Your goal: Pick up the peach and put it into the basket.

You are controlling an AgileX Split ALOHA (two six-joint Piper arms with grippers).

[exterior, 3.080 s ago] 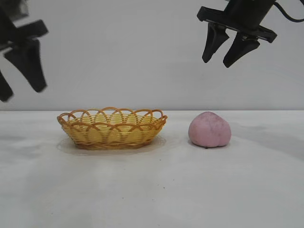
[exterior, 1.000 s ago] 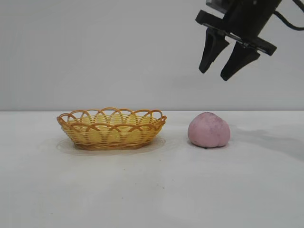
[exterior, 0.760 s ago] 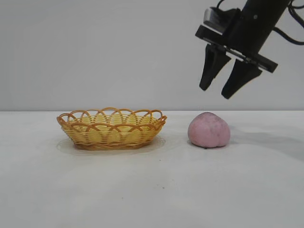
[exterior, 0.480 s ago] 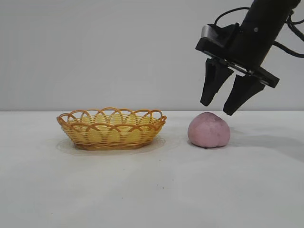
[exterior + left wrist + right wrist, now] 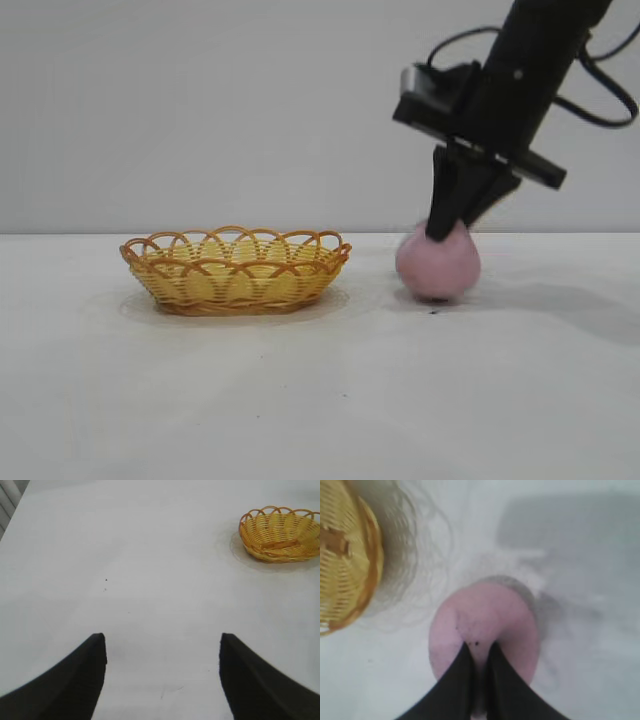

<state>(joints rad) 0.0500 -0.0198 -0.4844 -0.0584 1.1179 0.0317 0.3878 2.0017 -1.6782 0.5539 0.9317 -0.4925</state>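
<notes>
The peach (image 5: pixel 437 265) is held just above the bench (image 5: pixel 320 400), at 3 o'clock of the basket (image 5: pixel 236 269) and apart from it. The right hand (image 5: pixel 447 232) is set on its top, fingers pinched nearly together against the skin. Nothing is seen inside the basket. The left hand (image 5: pixel 162 680) is held spread above bare bench.

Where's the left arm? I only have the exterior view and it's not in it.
Observer: Left wrist view shows the left gripper open above bare table, with the basket farther off.
Operator: Right fingers around the peach?
Observer: No. In the right wrist view the right gripper is nearly shut, its tips pinching the top of the peach.
Operator: Anything in the basket?
Observer: Left wrist view looks into it: nothing inside.
</notes>
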